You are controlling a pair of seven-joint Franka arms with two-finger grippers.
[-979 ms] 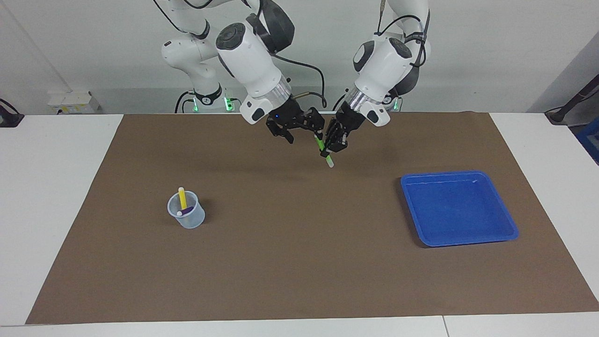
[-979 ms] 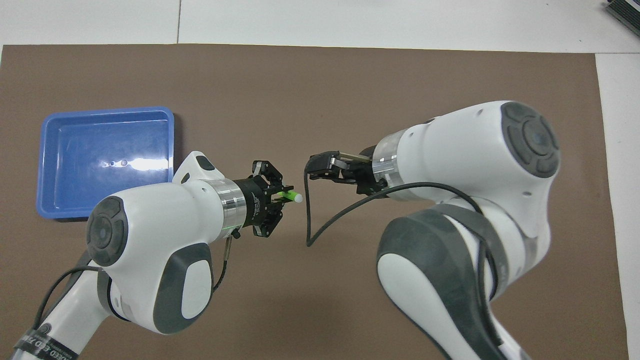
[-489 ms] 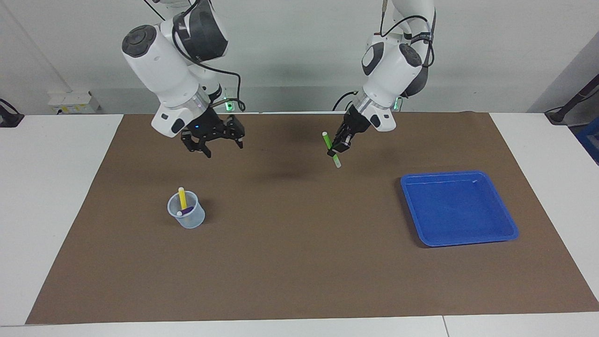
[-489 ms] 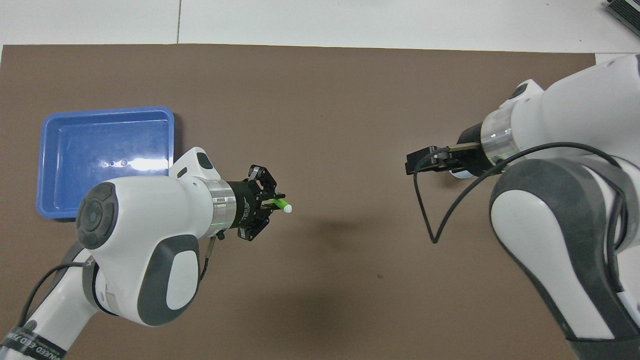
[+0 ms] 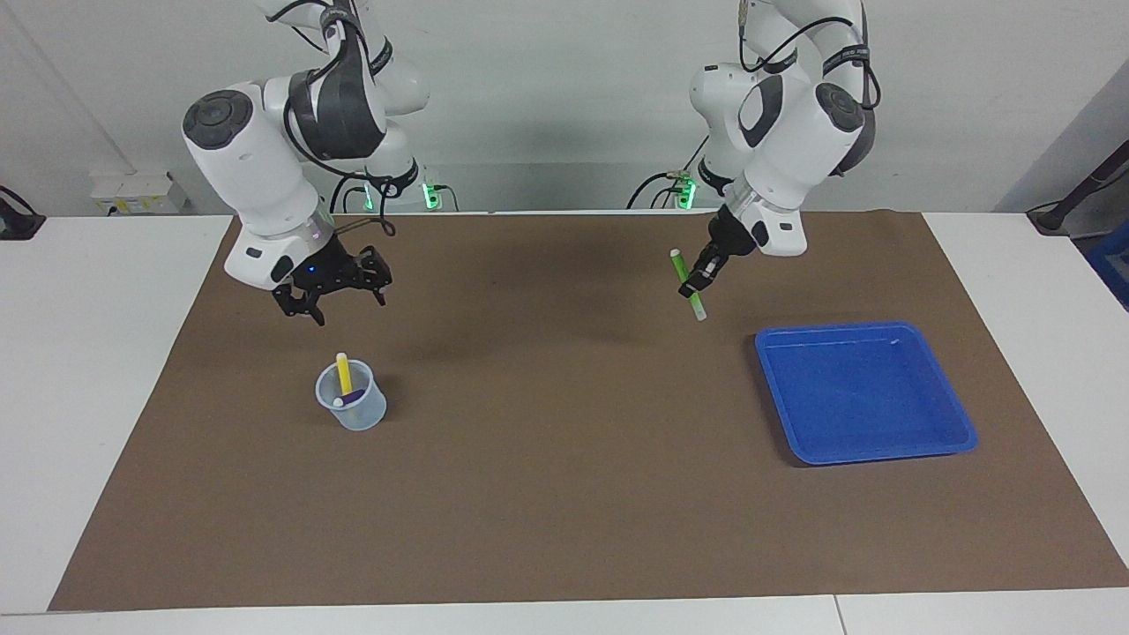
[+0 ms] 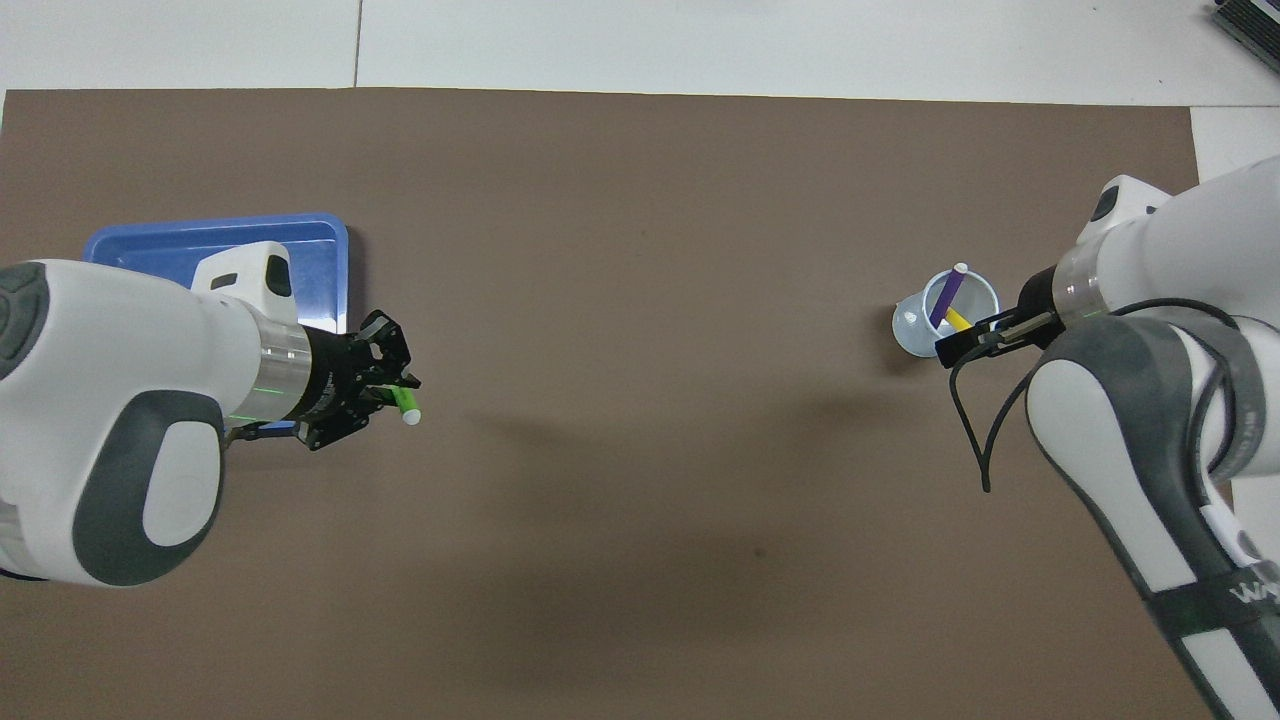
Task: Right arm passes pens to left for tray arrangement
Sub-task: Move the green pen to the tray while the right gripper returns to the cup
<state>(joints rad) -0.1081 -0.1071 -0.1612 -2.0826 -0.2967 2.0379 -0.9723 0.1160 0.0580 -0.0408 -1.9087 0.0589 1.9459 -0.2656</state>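
Left gripper (image 5: 697, 284) clamped on the green pen (image 5: 686, 284), up in the air over bare brown mat (image 5: 564, 494), beside the blue tray (image 5: 957, 414) and not yet over it. Pen held about mid-length, steeply tilted, pale tip lowest. Tray lying at the left arm's end of the table, nothing in it.

Right gripper (image 5: 331, 295) hanging over the mat close to the cup (image 5: 353, 407), fingers apart and holding nothing. Yellow pen (image 5: 343, 372) and purple pen (image 5: 351, 399) leaning inside the cup (purple mostly hidden by the wall from the facing camera, plainer from overhead).

Risks from here, as a judgement only: a tilted pen let go too high, bouncing or rolling over the low rim onto the mat; a long end catching the rim on the way in and twisting in the grip. At the cup, possibly a light container tipped by a finger nudging its wall, or both pens pinched together, being so close.
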